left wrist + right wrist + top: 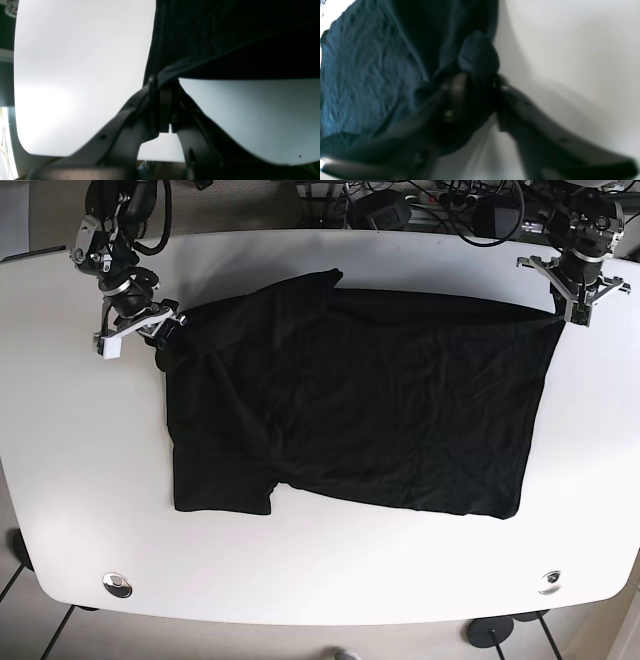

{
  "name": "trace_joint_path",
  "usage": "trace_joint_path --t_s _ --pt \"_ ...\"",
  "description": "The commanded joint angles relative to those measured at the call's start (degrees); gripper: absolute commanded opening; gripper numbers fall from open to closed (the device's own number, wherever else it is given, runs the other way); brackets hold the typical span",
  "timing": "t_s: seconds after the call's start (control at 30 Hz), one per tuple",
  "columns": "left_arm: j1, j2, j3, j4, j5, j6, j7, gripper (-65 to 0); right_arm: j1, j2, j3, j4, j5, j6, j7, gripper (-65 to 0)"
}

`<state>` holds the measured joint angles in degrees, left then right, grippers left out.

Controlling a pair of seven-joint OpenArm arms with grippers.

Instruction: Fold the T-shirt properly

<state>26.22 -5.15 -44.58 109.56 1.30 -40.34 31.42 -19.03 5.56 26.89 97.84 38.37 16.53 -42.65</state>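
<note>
In the right wrist view almost everything is blurred. The right gripper point(475, 85) is showing only as dark, soft shapes, and a bunched lump of dark cloth is sitting between its fingers point(456, 90), so it is pinching the T-shirt point(370, 75). The exact line where the fingers are meeting the cloth is hard to make out there. In the left wrist view the lower part of the frame is filled by the arm itself, and the cloth in the upper right is so dark that only faint folds are showing. The left gripper point(163, 87) is closed on an edge of the T-shirt point(225, 37), with the cloth coming out just above the fingertips.

In the base view the T-shirt point(350, 400) is lying spread over the middle of the white table point(320, 580). It is black and mostly flat, with fine wrinkles across it. The right gripper point(165, 328) is holding one corner at the upper left of the frame, and the left gripper point(572, 315) is holding the other corner at the upper right. A small flap is sticking up at the top edge, left of centre. At the lower left a part of the cloth is sticking out, about as low as the bottom right corner. Cables point(440, 200) are lying beyond the far edge of the table, partly cut off by the frame.
</note>
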Motion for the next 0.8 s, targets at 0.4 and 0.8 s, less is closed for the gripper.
trace_joint_path --t_s 0.4,0.8 --pt "-1.6 -0.7 6.2 3.8 -1.9 0.3 -1.0 -28.3 6.3 2.9 0.0 1.3 -4.0 0.56 1.2 -15.5" --pt "-0.9 -5.6 0.9 5.2 -25.7 0.3 -1.0 -28.3 16.0 2.9 -6.5 -12.9 -9.6 1.09 0.9 -15.5"
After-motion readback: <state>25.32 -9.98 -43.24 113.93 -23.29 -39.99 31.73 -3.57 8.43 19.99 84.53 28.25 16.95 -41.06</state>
